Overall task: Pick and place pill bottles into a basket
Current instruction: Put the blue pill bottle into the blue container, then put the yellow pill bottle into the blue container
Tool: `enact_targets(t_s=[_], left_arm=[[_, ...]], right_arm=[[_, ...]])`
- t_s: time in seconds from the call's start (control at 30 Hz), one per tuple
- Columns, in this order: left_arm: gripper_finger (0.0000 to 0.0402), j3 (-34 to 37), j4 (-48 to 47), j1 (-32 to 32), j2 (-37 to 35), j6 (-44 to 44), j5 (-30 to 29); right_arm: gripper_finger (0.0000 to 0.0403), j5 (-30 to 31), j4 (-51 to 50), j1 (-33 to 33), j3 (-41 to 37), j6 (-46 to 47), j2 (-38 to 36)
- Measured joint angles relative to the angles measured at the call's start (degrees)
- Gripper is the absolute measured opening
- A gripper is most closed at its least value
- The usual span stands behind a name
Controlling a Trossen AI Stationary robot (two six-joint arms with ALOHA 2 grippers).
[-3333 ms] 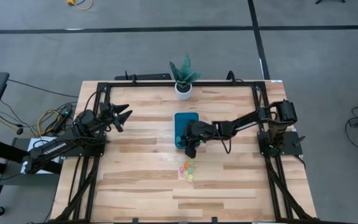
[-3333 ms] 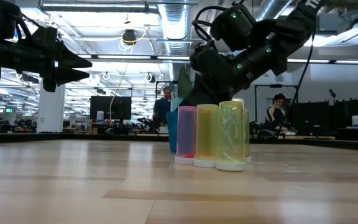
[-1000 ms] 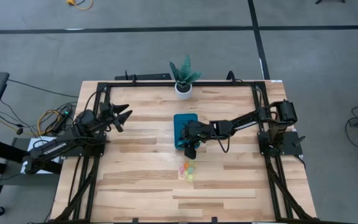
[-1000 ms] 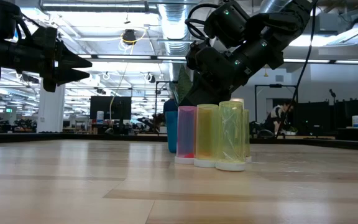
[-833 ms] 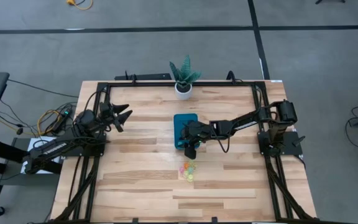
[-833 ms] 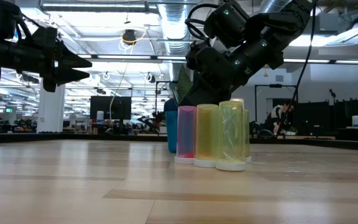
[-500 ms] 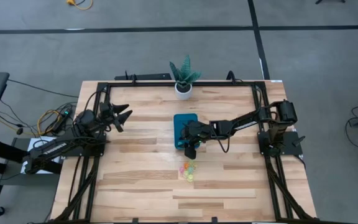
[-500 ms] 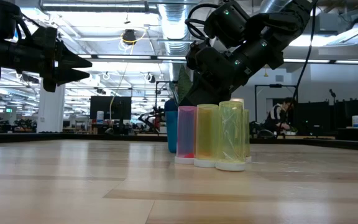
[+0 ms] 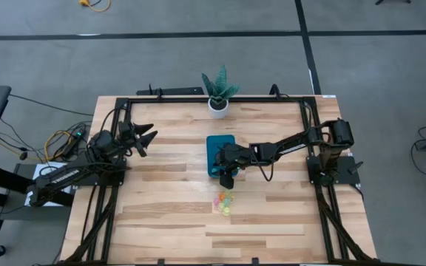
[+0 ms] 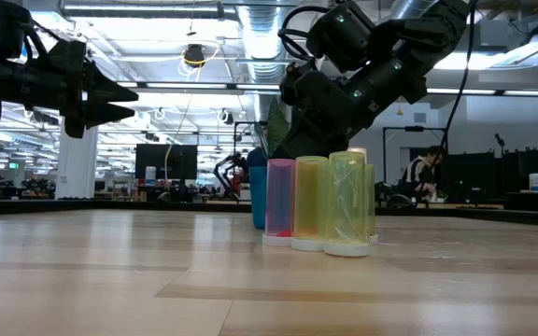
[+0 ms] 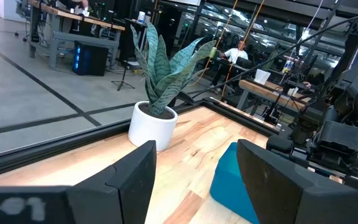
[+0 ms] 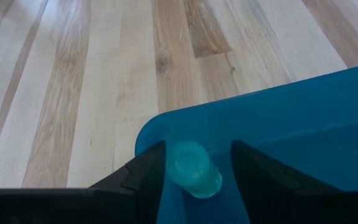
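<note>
Pink, yellow and green pill bottles [image 10: 320, 217] stand nearest in the low view, a tight upright cluster at frame centre on the wooden table [image 10: 110, 280]; from above they show as a small bright clump [image 9: 223, 202] just below the middle of the frame. Behind them is the teal basket [image 9: 217, 148], a shallow tray at table centre. The right gripper [image 9: 225, 176] reaches in from the right edge and hangs over the tray's near end — in its wrist view one pale translucent bottle [image 12: 194, 168] sits between the two dark fingers [image 12: 138, 174], over the tray's rounded corner [image 12: 278, 124]. The jaws stand partly apart around that bottle; whether they press on it or it rests on the tray floor cannot be told.

Farther back, at the upper centre of the high view, a snake plant in a white pot [image 9: 218, 94] sits against the table's far rail. The left gripper [image 9: 145, 137] waits at the left side, raised and about half open, well apart from everything.
</note>
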State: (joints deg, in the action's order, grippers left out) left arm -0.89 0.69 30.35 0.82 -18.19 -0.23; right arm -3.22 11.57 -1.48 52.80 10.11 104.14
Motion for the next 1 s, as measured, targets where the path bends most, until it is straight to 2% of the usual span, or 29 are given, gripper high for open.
enact_targets(t_s=[0.57,0.77,1.0], left_arm=[[0.0213,-0.02,0.00,0.02,0.00,0.01,0.00],[0.0213,0.00,0.00,0.02,-0.01,0.01,0.01],[0.0213,0.00,0.00,0.02,0.00,0.01,-0.05]], right_arm=[[0.0176,-0.07,-15.83,0.00,9.73,-1.58,0.00],[0.0176,-3.13,-30.89,0.00,15.93,-1.49,-0.32],[0.0166,-4.21,-45.72,-2.47,18.95,0.78,-8.05]])
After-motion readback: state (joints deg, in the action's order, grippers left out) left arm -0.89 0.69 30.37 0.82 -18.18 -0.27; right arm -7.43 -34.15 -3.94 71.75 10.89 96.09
